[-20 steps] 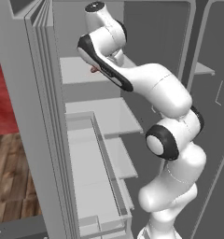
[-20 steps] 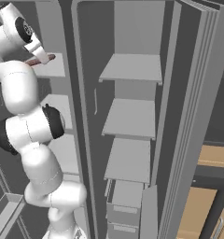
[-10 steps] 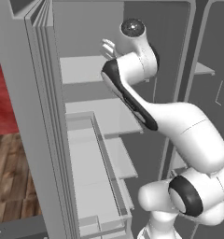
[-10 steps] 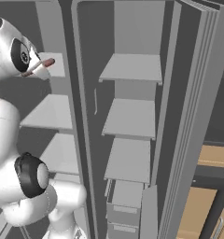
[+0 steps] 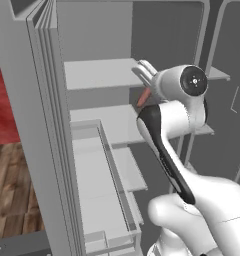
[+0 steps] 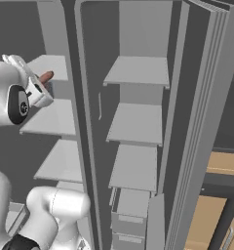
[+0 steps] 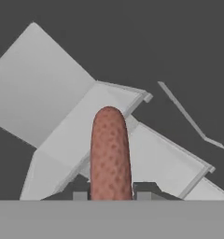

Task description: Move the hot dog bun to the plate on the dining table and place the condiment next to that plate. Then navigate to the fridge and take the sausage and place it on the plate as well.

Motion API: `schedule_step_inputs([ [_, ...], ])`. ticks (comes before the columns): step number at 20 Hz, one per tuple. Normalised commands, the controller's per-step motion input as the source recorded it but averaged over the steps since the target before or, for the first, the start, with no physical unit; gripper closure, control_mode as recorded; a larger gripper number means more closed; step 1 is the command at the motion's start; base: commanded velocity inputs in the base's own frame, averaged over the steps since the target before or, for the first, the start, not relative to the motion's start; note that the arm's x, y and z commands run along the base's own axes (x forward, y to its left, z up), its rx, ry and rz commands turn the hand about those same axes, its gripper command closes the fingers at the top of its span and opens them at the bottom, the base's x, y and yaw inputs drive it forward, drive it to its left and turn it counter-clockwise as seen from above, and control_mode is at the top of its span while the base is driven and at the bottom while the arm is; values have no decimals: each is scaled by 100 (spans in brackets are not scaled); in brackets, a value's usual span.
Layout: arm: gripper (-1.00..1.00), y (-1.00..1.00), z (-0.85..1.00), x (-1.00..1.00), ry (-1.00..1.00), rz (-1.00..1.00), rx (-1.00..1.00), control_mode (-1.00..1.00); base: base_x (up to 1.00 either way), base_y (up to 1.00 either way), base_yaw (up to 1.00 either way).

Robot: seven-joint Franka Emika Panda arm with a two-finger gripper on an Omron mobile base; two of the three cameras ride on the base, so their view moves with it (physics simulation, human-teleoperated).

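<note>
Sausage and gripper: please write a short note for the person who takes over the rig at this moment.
Gripper: shut on the sausage, which sticks out past the fingertips.
Position: the hand is raised in front of the open fridge, near its upper shelves; the sausage's tip also shows beside the hand in the left base view and the right base view.
Done: the sausage is picked up and off the shelf.
Left: drive to the dining table and put the sausage on the plate. Bun, condiment, plate and table are out of these pictures, so check them on arrival.
</note>
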Motion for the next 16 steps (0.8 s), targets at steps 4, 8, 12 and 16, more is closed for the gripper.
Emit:
schedule_step_inputs([
  [4,100,-17,60,-96,-2,0,2,-100,0,0,0],
  [8,100,-16,26,-97,0,0,0,-100,0,0,0],
  [12,100,-22,0,-100,0,0,1,-100,0,0,0],
  [16,100,-1,-9,-72,0,-6,0,-100,0,0,0],
])
